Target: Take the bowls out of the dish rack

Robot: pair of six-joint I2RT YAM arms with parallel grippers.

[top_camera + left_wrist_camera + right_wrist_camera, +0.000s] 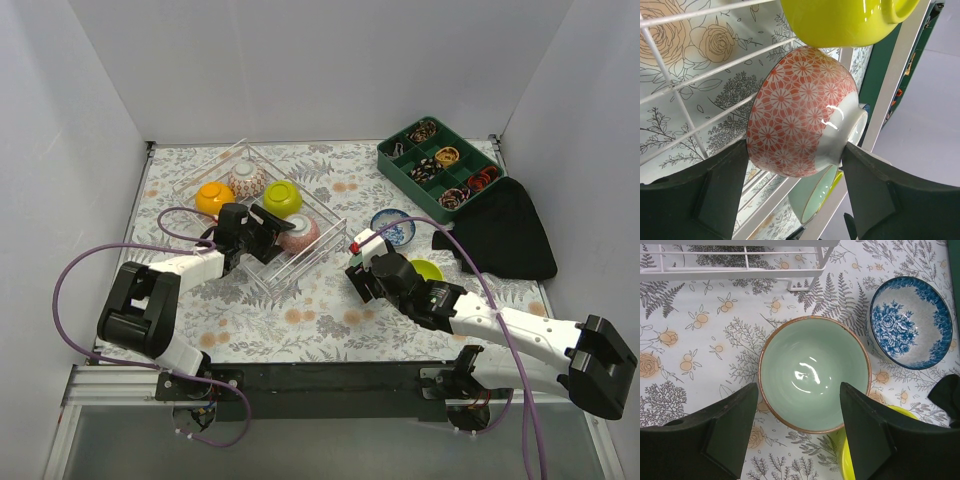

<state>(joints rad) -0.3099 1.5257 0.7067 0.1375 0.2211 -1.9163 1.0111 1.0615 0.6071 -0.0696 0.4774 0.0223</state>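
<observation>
The clear dish rack (318, 215) holds an orange bowl (213, 197), a pale patterned bowl (247, 178), a yellow-green bowl (282, 197) and a pink-red flowered bowl (300, 234). My left gripper (262, 232) has closed on the pink-red bowl in the rack. In the left wrist view the pink-red bowl (800, 110) lies tilted, its lower part between the fingertips of the gripper (795, 147). My right gripper (365, 262) is open just above a pale mint bowl (815, 372) that stands upright on the table; the gripper (799, 386) holds nothing.
A blue-white bowl (392, 227) and a second yellow-green bowl (428, 270) stand on the table beside the mint one. A dark green compartmented tray (440, 165) and a dark cloth (505, 235) lie at the back right. White walls close in three sides.
</observation>
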